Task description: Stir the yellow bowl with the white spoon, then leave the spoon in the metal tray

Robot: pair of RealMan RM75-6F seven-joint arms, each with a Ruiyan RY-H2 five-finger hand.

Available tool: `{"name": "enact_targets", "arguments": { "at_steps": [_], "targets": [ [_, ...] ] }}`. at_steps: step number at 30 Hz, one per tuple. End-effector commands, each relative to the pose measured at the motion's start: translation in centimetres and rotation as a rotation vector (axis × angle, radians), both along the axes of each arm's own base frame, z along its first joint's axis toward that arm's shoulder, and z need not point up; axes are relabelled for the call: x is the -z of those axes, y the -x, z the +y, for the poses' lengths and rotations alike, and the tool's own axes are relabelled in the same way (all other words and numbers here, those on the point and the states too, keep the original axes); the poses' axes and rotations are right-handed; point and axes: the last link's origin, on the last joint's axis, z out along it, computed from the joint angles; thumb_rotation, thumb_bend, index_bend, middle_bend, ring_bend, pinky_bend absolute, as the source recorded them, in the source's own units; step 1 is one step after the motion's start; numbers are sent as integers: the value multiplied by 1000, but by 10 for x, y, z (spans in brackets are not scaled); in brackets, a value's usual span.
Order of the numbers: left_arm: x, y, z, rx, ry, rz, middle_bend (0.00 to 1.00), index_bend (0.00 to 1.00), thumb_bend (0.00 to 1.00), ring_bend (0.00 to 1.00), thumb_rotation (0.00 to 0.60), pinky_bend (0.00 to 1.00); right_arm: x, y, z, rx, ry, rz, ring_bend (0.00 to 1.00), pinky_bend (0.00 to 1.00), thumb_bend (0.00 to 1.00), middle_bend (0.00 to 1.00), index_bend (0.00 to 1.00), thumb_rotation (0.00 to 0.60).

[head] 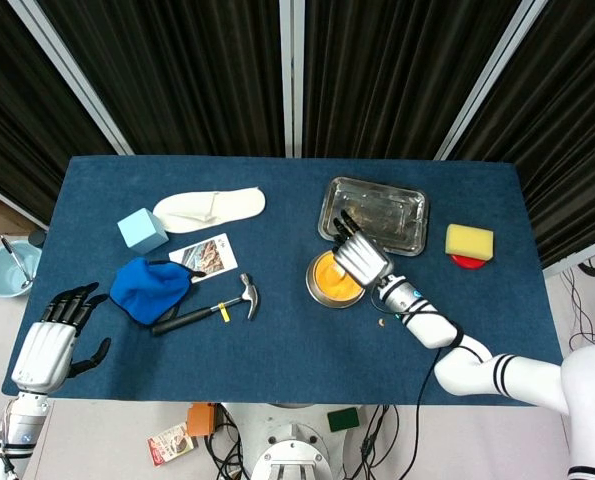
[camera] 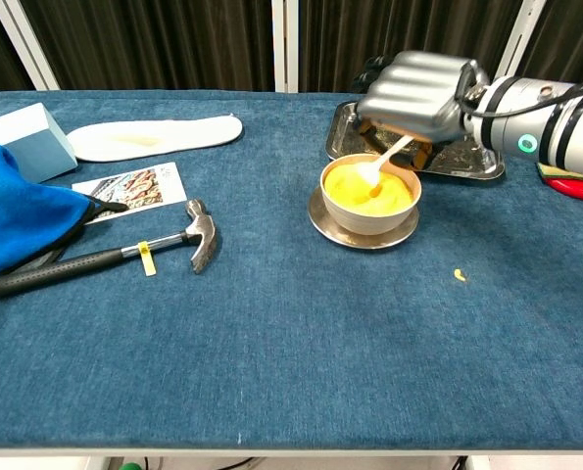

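On the blue-covered worktop (camera: 301, 372) the right hand (camera: 418, 88) hangs over the far right edge of the yellow bowl (camera: 369, 196), its fingers curled around the handle of the white spoon (camera: 379, 166), which slants down from the hand so that its scoop end dips into the yellow contents of the bowl. The bowl stands on a small metal saucer (camera: 364, 233) near the middle of the worktop. Just behind the bowl and the hand lies the metal tray (head: 397, 205), a shallow rectangular pan with some yellowish smears on its bottom; in the head view the right hand (head: 360, 258) sits between the bowl (head: 329, 278) and the tray's near left corner. A small yellow crumb (camera: 459, 275) lies on the cloth to the right of the bowl. Further right, a yellow sponge (head: 469, 241) rests on a red disc (head: 466, 262). On the left half are a claw hammer (camera: 115, 255) with a black grip, a crumpled blue cloth (camera: 22, 220), a printed card (camera: 134, 188), a light blue block (camera: 31, 137) and a white slipper (camera: 154, 137), all well apart from the bowl. The left hand (head: 52, 335) hangs off the near left corner of the worktop, holding nothing, its dark fingers spread apart.
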Motion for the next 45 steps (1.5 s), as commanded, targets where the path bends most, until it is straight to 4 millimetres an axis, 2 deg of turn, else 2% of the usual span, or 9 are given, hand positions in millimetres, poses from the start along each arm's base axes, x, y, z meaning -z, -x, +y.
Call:
{"name": "enact_targets", "arguments": {
  "at_steps": [1, 8, 15, 22, 33, 39, 45],
  "targets": [
    [-1, -1, 0, -2, 0, 2, 85, 171, 332, 107, 526, 132, -8, 6, -8, 60, 15, -69, 100, 86, 550, 345, 723, 600],
    [0, -2, -1, -4, 2, 4, 85, 171, 331, 107, 535, 130, -13, 1, -11, -3, 42, -37, 100, 82, 551, 345, 723, 600],
    [-1, -3, -2, -4, -4, 0, 85, 171, 331, 107, 532, 131, -13, -18, -5, -367, 158, 333, 100, 77, 552, 346, 723, 600],
    [0, 0, -4, -9, -6, -3, 85, 171, 331, 107, 534, 132, 2, -37, 6, -584, 217, 561, 115, 76, 567, 366, 740, 600],
    [0, 7, -10, -32, -12, -12, 85, 171, 331, 107, 534, 131, 11, -38, 7, -681, 257, 751, 149, 53, 571, 401, 788, 600],
    [0, 8, -10, -34, -16, -15, 85, 171, 331, 107, 530, 131, 13, -37, 3, -677, 279, 796, 149, 5, 570, 402, 790, 600],
    [2, 10, -12, -43, -15, -19, 85, 171, 331, 107, 534, 131, 17, -35, 3, -688, 285, 828, 149, 0, 571, 403, 790, 600]
  ]
}}
